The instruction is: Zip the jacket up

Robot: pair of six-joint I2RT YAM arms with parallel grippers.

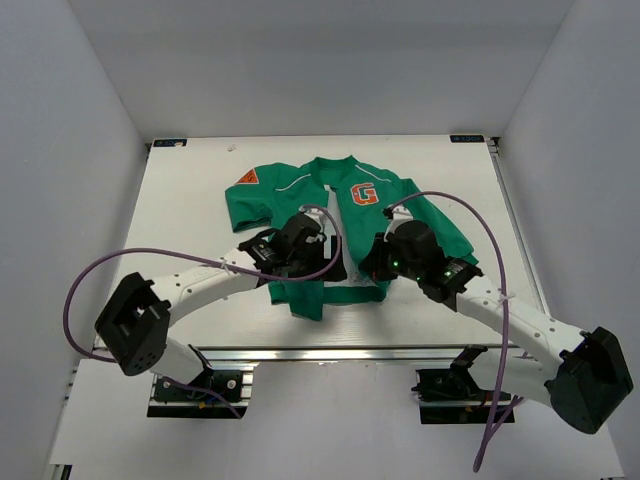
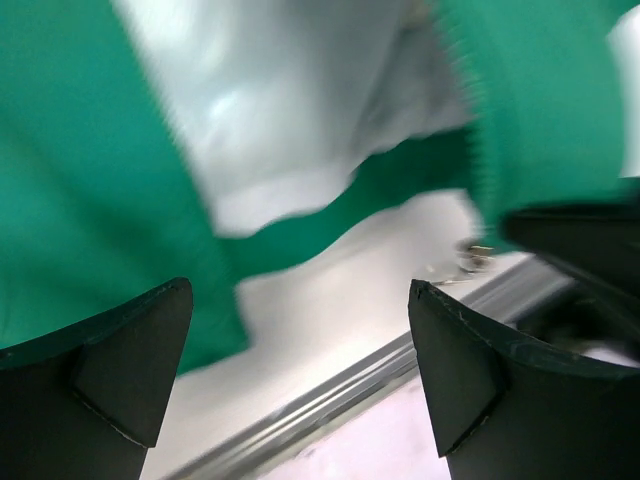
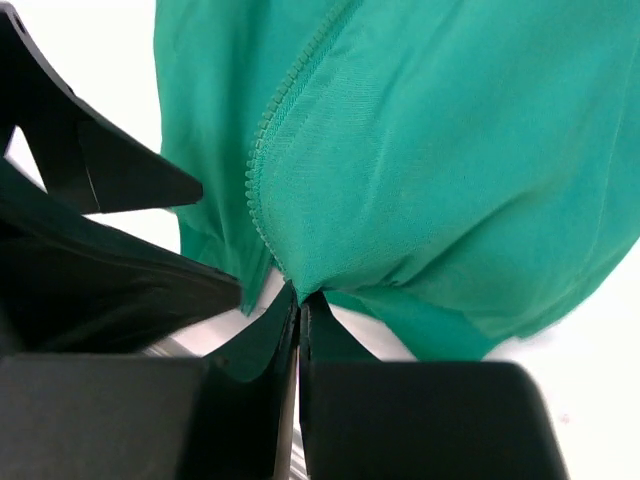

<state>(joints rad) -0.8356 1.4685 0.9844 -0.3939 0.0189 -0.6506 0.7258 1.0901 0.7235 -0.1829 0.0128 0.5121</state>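
Note:
The green jacket (image 1: pixel 300 205) lies on the white table, collar to the far side, front open with grey lining showing. An orange "G" patch (image 1: pixel 365 194) is on its left chest. My left gripper (image 1: pixel 335 262) is open over the bottom hem near the front opening; in the left wrist view its fingers (image 2: pixel 135 365) stand wide apart with green cloth (image 2: pixel 90 200) and grey lining (image 2: pixel 290 110) beyond them. My right gripper (image 1: pixel 372 268) is shut on the jacket's left front edge by the zipper teeth (image 3: pixel 262 160), pinching the cloth (image 3: pixel 300 290) at its lower corner.
An aluminium rail (image 1: pixel 330 353) runs along the table's near edge, just below the jacket hem. It also shows in the left wrist view (image 2: pixel 330 400). White walls enclose the table on the left, right and far sides. Purple cables loop off both arms.

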